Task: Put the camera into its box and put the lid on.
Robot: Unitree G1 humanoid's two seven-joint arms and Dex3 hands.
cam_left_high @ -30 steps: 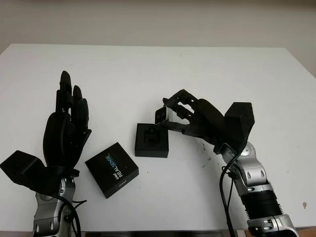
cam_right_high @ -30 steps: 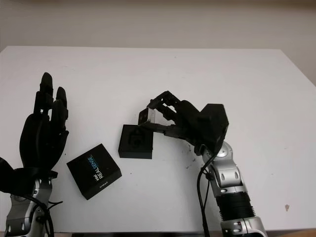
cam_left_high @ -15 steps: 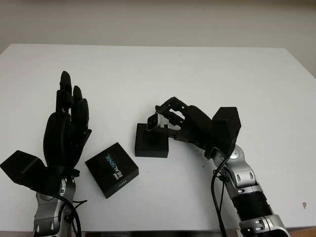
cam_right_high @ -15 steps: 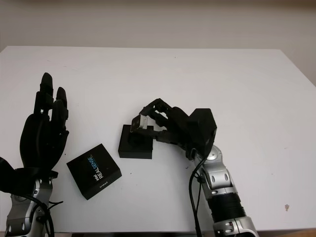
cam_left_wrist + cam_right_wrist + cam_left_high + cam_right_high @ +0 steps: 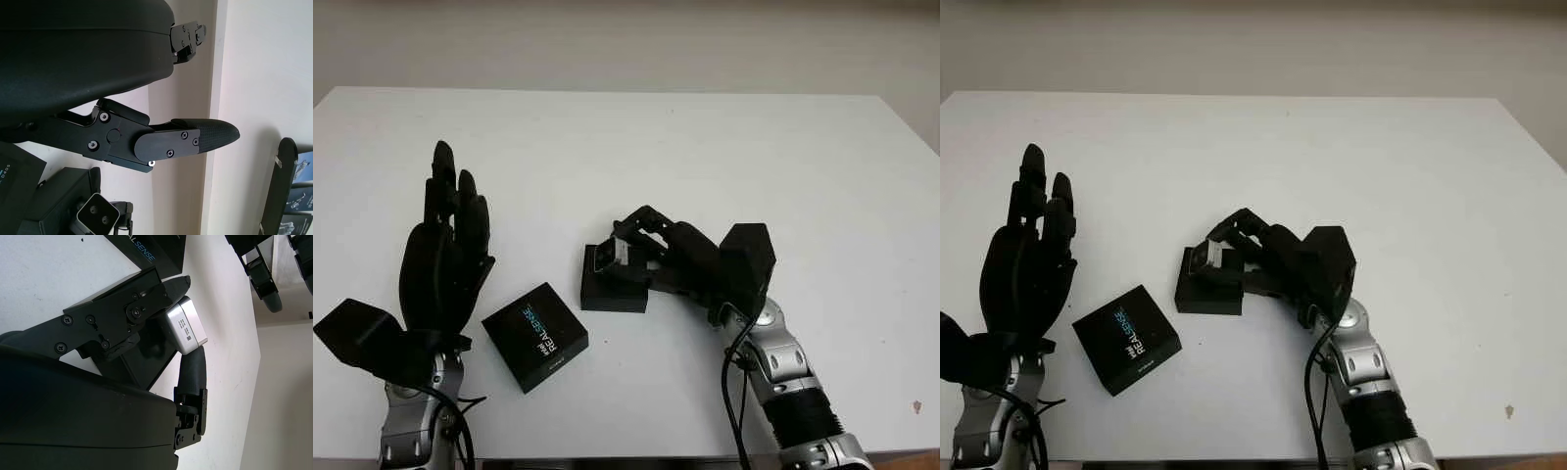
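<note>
A small silver camera (image 5: 610,257) is pinched in my right hand (image 5: 641,250), just above the open black box (image 5: 607,290) at the table's middle. In the right wrist view the camera (image 5: 188,325) sits between the fingers (image 5: 191,372), with the box (image 5: 149,357) dark below it. The black lid (image 5: 534,336), printed REALSENSE, lies flat left of the box, top face up. My left hand (image 5: 445,250) is open, raised upright over the table's left side, beside the lid and apart from it.
The white table (image 5: 705,147) stretches wide behind and to the right of the box. Its front edge runs just below the lid. A beige wall stands behind the far edge.
My right hand has carried the camera leftward and down, from beside the box's right edge to over the box. The left hand and the lid have stayed put.
</note>
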